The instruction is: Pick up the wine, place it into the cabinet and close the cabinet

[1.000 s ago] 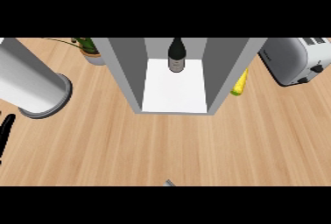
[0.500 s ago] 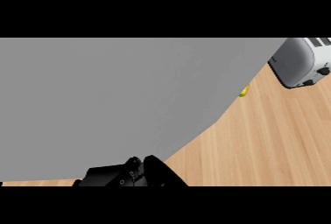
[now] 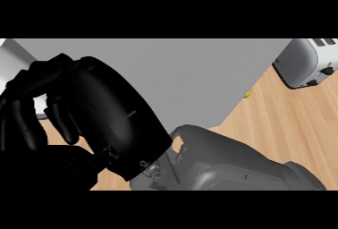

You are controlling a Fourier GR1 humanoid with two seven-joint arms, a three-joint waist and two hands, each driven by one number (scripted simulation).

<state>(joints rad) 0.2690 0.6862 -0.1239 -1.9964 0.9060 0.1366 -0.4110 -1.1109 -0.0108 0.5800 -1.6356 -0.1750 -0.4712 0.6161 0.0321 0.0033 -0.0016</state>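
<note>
Looking down at the worktop's left side, I see almost nothing past my right hand point(image 3: 105, 116), a big black shape that blocks most of that half. Its fingers point(image 3: 61, 120) are curled downward towards the palm, and I can see nothing held inside them. More black lies below them at the near left corner; I cannot tell whether that belongs to the same hand or is the left hand.

A pale strip shows at the far left corner, too cut off for me to name.

Behind the hand, a flat plain grey cabinet panel point(image 3: 198, 76) spreads across the far middle of the view and hides whatever stands behind it. The wine bottle shows nowhere, so I cannot say where it sits.

My grey right forearm point(image 3: 231, 165) comes in from the near edge, right of centre, and slants left to the wrist, covering the panel's near corner.

Just beside the panel's right edge, a small yellow thing point(image 3: 248, 94) peeks out, too little of it for me to identify.

A silver slotted toaster point(image 3: 310, 60) stands at the far right corner, apart from the panel, on the light wooden plank worktop point(image 3: 290, 125).
</note>
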